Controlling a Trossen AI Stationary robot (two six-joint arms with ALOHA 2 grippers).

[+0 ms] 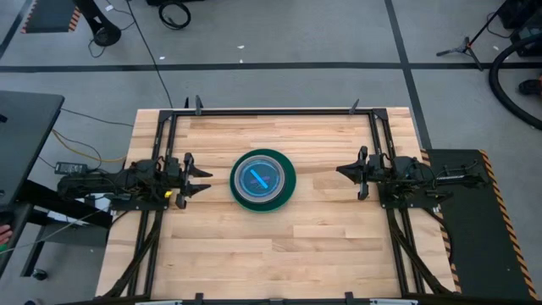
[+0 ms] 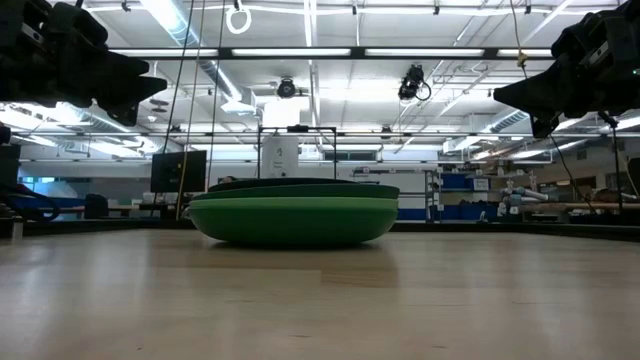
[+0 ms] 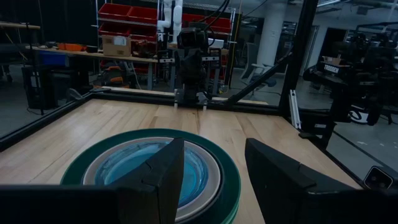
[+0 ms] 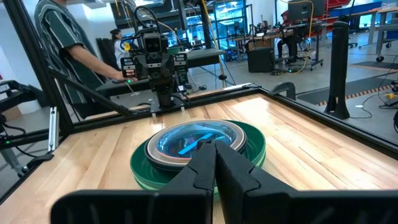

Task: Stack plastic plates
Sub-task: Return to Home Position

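The plastic plates stand in one stack (image 1: 262,179) at the table's middle: large green ones at the bottom, darker and pale ones above, a translucent blue one on top (image 3: 152,169) (image 4: 198,140). The lowest green plate (image 2: 292,220) rests on the wood. My left gripper (image 1: 206,180) hovers above the table to the stack's left, open, fingers pointing at it (image 3: 214,171). My right gripper (image 1: 340,170) hovers to the stack's right, shut (image 4: 216,163). Neither touches the stack.
A black metal frame (image 1: 279,110) runs round the wooden tabletop (image 1: 279,254). Bare wood lies on every side of the stack. Beyond the table a person in a striped shirt (image 4: 62,43) stands near the left arm's base.
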